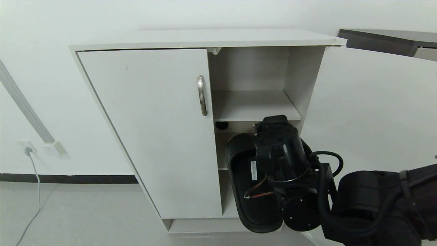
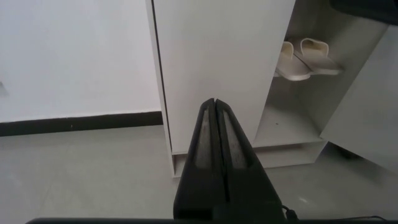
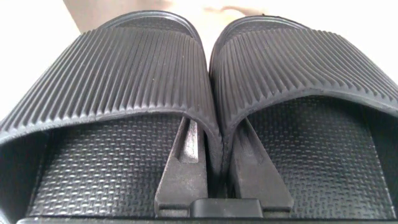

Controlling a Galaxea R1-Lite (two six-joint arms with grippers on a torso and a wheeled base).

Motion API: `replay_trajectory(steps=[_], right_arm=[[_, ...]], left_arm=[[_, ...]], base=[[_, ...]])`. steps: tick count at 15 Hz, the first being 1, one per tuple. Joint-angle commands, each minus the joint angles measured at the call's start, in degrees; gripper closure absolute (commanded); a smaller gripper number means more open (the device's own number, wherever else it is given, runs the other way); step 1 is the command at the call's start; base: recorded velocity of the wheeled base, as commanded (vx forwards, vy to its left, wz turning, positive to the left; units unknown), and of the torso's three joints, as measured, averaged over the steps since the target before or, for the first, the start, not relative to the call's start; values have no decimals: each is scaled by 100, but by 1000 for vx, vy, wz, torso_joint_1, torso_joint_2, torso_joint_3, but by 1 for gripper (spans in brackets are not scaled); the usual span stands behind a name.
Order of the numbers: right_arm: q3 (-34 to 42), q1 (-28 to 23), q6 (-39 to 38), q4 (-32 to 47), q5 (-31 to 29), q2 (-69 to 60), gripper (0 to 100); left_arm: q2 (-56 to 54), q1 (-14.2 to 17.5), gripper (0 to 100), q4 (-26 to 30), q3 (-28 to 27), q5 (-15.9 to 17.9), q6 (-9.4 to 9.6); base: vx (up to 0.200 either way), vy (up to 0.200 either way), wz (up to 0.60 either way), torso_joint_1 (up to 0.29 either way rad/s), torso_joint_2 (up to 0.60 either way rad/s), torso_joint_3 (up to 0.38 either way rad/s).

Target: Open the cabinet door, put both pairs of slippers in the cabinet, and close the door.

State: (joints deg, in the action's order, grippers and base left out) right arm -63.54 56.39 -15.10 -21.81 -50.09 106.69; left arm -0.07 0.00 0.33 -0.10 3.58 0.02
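The white cabinet (image 1: 205,38) has its left door (image 1: 153,130) closed and its right door (image 1: 368,109) swung open. My right gripper (image 3: 214,168) is shut on the pair of black ribbed slippers (image 3: 205,81), pinching the two inner strap edges together. In the head view the black slippers (image 1: 249,184) hang at the open lower compartment, under the upper shelf (image 1: 252,104). A pair of white slippers (image 2: 308,59) lies on a middle shelf inside. My left gripper (image 2: 214,106) is shut and holds nothing, low over the floor in front of the closed door (image 2: 217,56).
A metal handle (image 1: 202,95) runs down the closed door's right edge. The open door stands out behind the arm. A wall socket with a cable (image 1: 27,149) is at the left, above grey floor (image 1: 85,215). Dark furniture (image 1: 382,39) stands behind the cabinet.
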Motion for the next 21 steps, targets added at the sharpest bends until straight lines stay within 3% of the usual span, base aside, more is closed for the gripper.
replay_trajectory(steps=[1,5,13,21], right_arm=[[-405,135,7,159,-36,-254,100],[-757,47,280,168,-27,-157,100],[-642,-252,236,159,8,-70,100],[-607,-260,227,133,-9,-52,100]], left_arm=[[7,0,100,2,1,2,-11],[7,0,100,2,1,2,-2],[7,0,100,2,1,2,-2],[7,0,100,2,1,2,-2]], base=[[0,0,0,0,0,0],[0,0,0,0,0,0],[0,0,0,0,0,0],[200,0,0,1,1,4]])
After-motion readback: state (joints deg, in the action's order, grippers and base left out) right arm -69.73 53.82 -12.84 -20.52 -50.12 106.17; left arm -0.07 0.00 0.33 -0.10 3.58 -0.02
